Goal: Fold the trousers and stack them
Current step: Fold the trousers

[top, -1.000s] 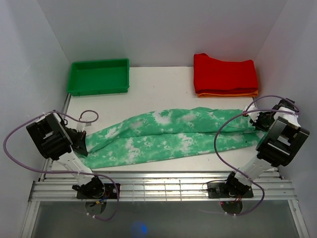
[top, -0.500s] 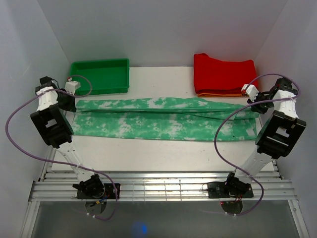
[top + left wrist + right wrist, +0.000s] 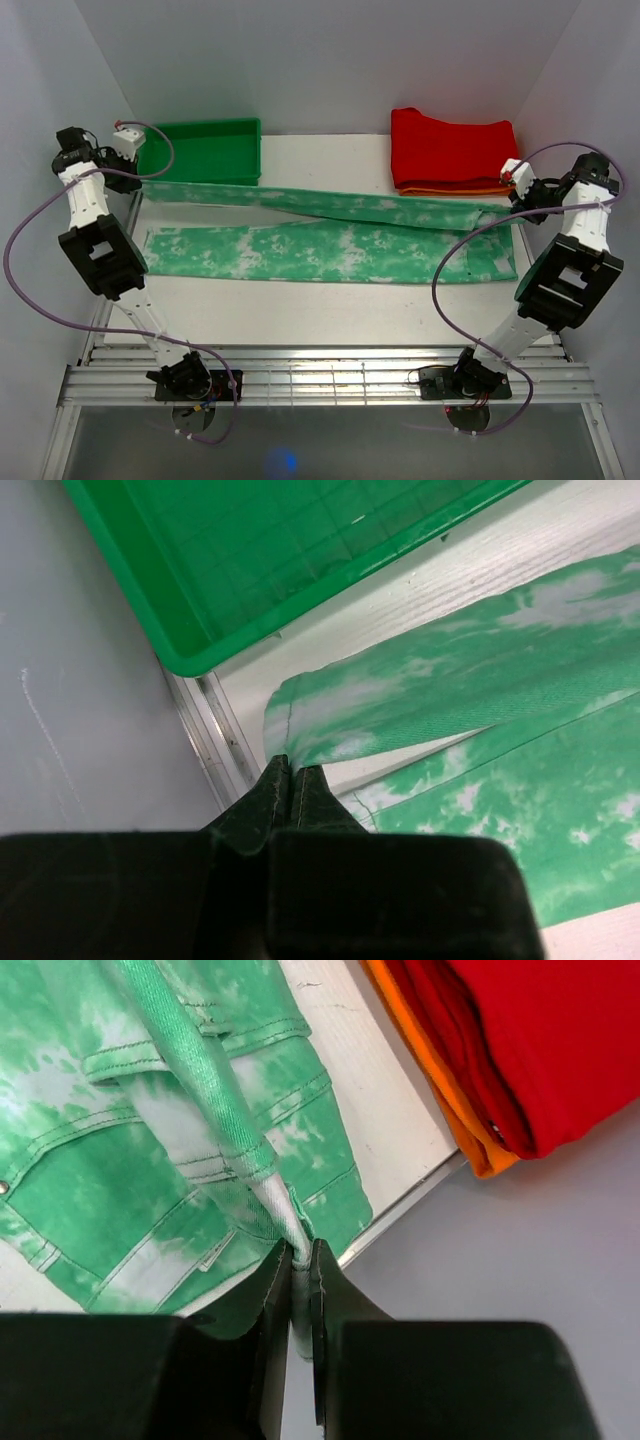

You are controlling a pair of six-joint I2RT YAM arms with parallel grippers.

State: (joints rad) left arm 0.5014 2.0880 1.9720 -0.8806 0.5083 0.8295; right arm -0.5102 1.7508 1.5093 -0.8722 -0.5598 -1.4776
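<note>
Mint tie-dye trousers [image 3: 330, 240] (2 legs outstretched)

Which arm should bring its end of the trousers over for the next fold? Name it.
Probably left: the left gripper pinches the cuff end of the trousers; the right gripper holds the waist, beside the red stack.

Fingers [image 3: 300, 792] pinch trousers [image 3: 480, 680] hem; green bin [image 3: 300, 560] beyond.

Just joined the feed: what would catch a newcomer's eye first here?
The mint tie-dye trousers span the table, one leg held taut between the left gripper at the hem and the right gripper at the waist, both shut on cloth. Behind: a green tray far left, a red stack far right.
</note>
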